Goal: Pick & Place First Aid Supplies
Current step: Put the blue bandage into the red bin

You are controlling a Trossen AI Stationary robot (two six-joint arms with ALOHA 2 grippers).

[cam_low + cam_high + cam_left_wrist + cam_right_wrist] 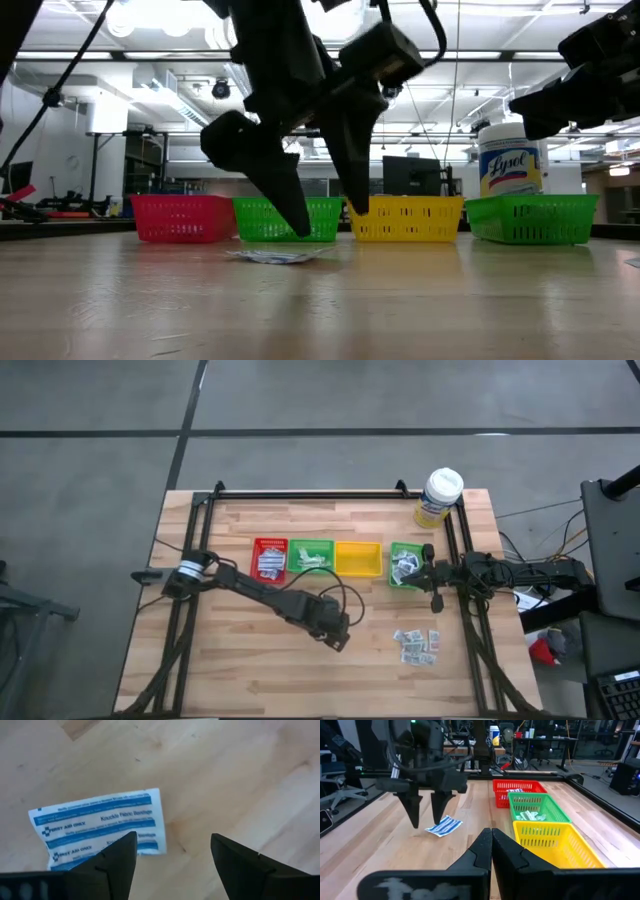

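Left wrist view: your left fingers (pixel 172 865) stand apart over a bandage packet (pixel 100 827) on the surface (pixel 225 775). Your right fingers (pixel 491 845) are together, empty.

Both arms black, jointed; left arm (pixel 262 592) had silver band, looped black cable; fingers (pixel 243 867) dark, wedge-shaped.

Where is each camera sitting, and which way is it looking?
High: above the table, looking straight down; both arms show, left gripper near the middle.
Low: at table-top height, looking across at the trays; left gripper fingers hang open.
Left wrist: on the left arm, looking down past its fingers at a packet.
Right wrist: on the right arm, looking across past its shut fingers.
Shared: left wrist and right wrist views both show that packet.
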